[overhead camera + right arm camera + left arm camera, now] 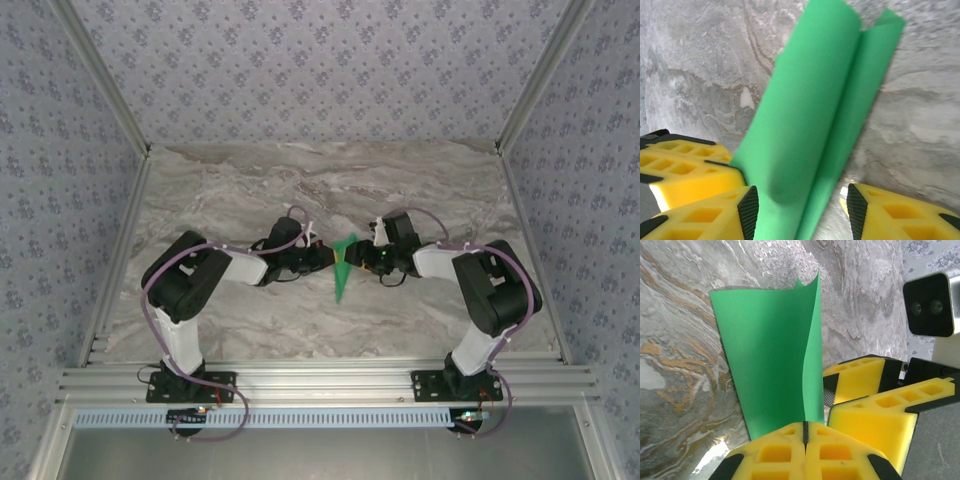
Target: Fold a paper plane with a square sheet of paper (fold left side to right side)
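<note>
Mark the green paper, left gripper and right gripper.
green paper [765,355], left wrist view, flat face of the sheet.
left gripper [805,429], left wrist view, seam of its shut jaws.
right gripper [802,212], right wrist view, midway between its parted jaws, over the paper.

Centre's jammed: the left gripper, pinched on the folded bright green paper sheet, sits nose to nose with the right gripper, whose parted jaws straddle it. There's wide-open grey marbled tabletop behind and to either side. An aluminium frame rail bars the near edge.
</note>
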